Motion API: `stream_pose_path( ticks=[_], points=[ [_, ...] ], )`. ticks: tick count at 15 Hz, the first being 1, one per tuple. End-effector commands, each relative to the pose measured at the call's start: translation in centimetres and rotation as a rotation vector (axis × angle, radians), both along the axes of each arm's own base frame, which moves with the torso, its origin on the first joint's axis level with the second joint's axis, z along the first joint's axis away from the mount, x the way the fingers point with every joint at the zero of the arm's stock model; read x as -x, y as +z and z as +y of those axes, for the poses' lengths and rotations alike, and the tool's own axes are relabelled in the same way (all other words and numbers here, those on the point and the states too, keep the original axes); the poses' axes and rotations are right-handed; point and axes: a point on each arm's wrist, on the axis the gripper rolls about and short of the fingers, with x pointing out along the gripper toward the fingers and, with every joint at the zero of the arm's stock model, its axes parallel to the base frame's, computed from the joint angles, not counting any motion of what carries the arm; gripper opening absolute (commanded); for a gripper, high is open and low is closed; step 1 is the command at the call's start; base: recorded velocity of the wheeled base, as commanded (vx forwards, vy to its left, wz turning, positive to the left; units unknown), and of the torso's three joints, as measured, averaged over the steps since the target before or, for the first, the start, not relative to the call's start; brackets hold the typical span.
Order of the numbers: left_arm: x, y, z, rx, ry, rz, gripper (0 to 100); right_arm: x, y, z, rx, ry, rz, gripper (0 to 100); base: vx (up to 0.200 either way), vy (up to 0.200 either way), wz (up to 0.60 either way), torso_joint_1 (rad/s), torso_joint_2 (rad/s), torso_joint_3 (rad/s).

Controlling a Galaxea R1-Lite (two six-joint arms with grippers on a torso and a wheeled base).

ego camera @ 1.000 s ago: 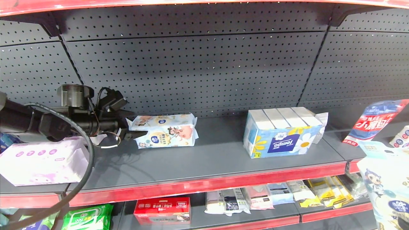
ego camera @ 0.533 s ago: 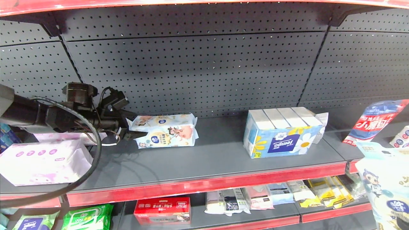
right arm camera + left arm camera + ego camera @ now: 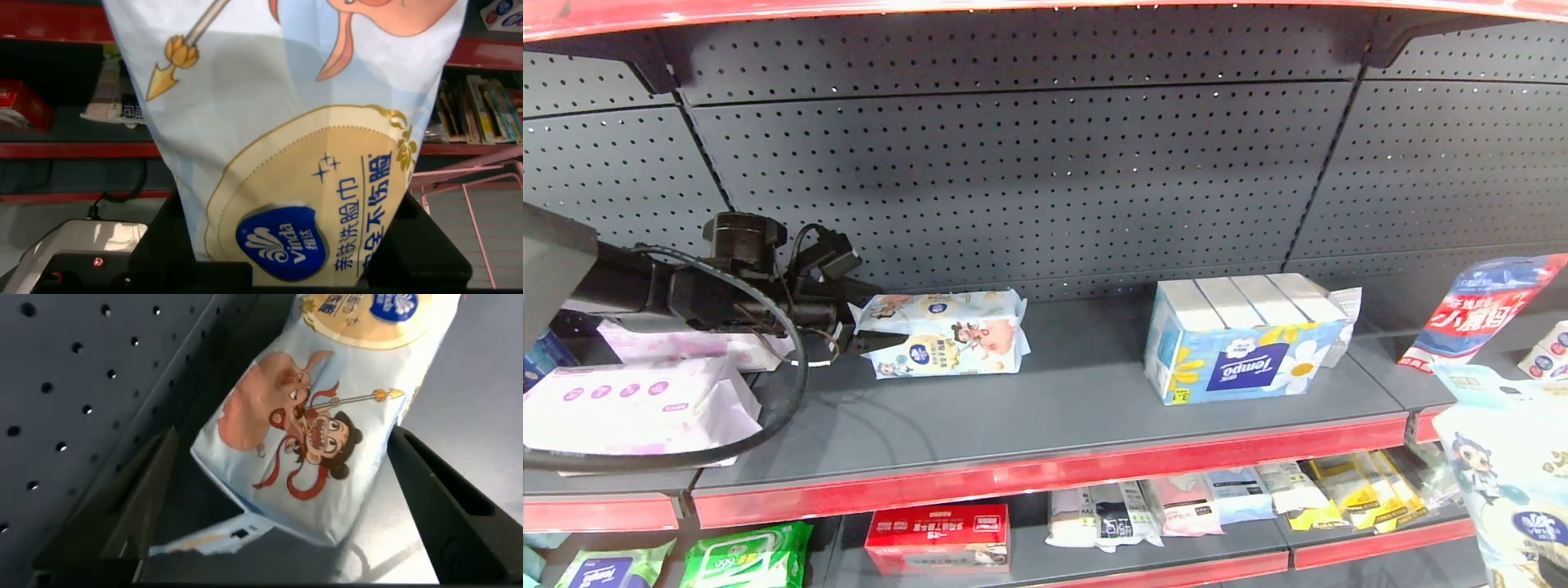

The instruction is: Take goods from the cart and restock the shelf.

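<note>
Head view, pack [image 3: 943, 333] within left gripper [image 3: 878, 318] (spread)

Cartoon-printed pack [image 3: 943, 333] lies flat on the shelf [image 3: 1054, 408], 2nd pack [image 3: 1507, 478] held upright.

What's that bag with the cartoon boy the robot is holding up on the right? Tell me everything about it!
The pack is soft, shiny pale-blue plastic, printed with cartoon figures, a golden spear and a round cream label with a blue badge. It stands upright in the air before the shelf's right end, its lower end pinched by the right gripper.
</note>
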Motion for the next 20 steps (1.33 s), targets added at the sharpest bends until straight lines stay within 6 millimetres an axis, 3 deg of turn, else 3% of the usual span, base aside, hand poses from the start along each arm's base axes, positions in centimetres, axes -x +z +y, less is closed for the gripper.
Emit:
stream_pose_path(
  ticks=[1,20],
  points=[
    [-0.3,-0.5,-0.2,0.000,-0.005,0.012,100,0.0,0.0,0.0,0.003,-0.001,0.000,0,0.000,0.000,0.00,0.000,0.00,0.000],
    [-1.4,-1.9,-1.6,0.015,-0.054,0.068,100,0.4,-0.2,-0.1,0.025,-0.015,0.012,0,0.000,0.000,0.00,0.000,0.00,0.000]
  ],
)
